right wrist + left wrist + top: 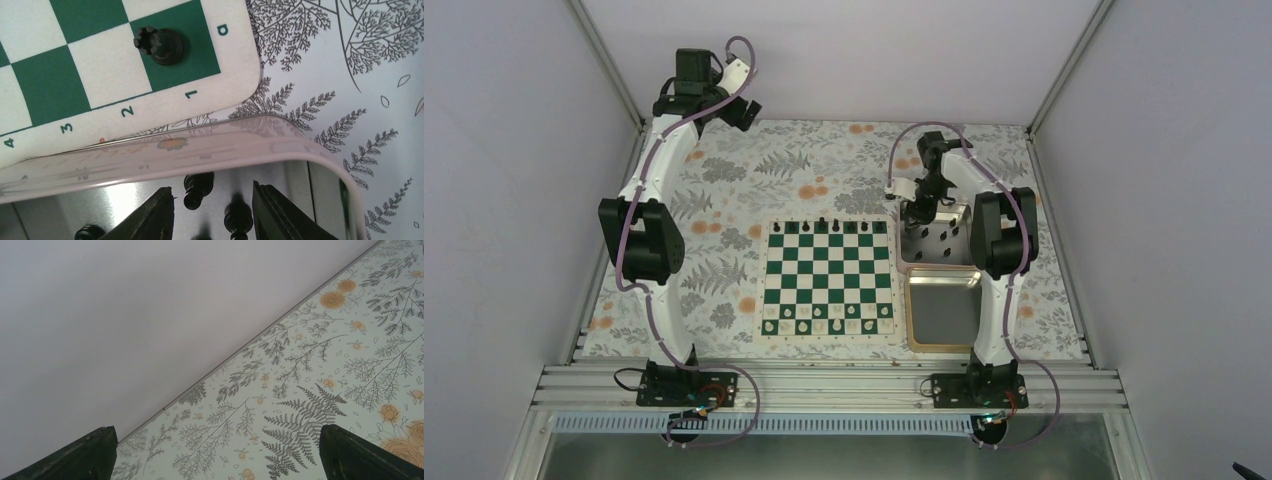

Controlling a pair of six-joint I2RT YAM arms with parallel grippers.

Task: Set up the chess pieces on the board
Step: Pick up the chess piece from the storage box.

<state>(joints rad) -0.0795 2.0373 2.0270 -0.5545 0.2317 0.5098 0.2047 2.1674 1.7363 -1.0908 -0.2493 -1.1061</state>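
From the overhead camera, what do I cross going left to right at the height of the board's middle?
left arm → chessboard → near silver tin → right arm. The far tin is left out because it lies above that height in the view.

The board (828,282), green and white checks with a cream border, is lying flat with its rows running square to the arms. Several black pieces (822,226) are standing upright along its far row, a rook (161,45) occupying the green corner square at the a and 1 marks. Other black pieces (196,189) are sitting loose inside the tin (320,150) just beside that corner, their pose being unclear.
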